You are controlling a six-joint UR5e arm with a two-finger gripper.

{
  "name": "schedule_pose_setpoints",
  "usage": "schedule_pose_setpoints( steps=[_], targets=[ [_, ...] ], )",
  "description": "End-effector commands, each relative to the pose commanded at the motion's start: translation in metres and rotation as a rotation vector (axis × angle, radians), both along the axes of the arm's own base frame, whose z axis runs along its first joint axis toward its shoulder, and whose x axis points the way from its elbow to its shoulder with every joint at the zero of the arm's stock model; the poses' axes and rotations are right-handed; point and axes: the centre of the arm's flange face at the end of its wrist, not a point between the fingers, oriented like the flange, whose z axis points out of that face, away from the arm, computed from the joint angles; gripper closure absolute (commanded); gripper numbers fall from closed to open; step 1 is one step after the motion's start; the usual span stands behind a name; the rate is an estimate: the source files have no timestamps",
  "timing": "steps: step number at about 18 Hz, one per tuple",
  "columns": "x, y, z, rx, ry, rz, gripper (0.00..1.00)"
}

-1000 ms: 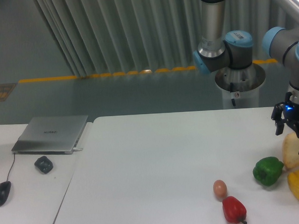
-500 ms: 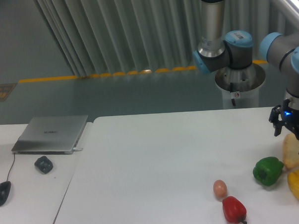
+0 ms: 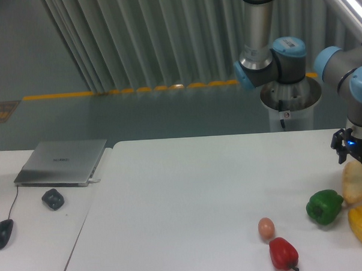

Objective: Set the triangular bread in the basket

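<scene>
While the tool (image 3: 357,159) hangs at the frame's right edge, fingers spread above the bread (image 3: 355,184) on the worktop (image 3: 189,195), grasping is still ahead; next it must descend, close, lift, and find the basket, unseen.

- Robot arm (image 3: 267,42) built of smooth silver-grey tubes with rounded, light-blue caps at the joints.
- A thin dark cable runs down its pale grey pedestal (image 3: 289,104) on the far right.
- Black two-finger gripper (image 3: 356,159) with a small glowing blue light on its wrist.
</scene>
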Motion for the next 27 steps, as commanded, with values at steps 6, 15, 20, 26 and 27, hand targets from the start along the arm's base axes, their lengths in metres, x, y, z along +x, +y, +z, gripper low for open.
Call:
schedule_pose_setpoints(
  steps=[6, 15, 20, 26, 27],
  targets=[
    [-0.007, 0.004, -0.010, -0.006, -0.008, 0.122, 0.00],
    [-0.010, 0.006, -0.010, -0.005, -0.005, 0.126, 0.00],
    [-0.009, 0.007, -0.018, -0.014, -0.017, 0.132, 0.00],
    [-0.007, 0.011, -0.029, -0.026, -0.032, 0.131, 0.00],
    [-0.006, 0.014, -0.033, -0.029, -0.037, 0.126, 0.00]
  ],
)
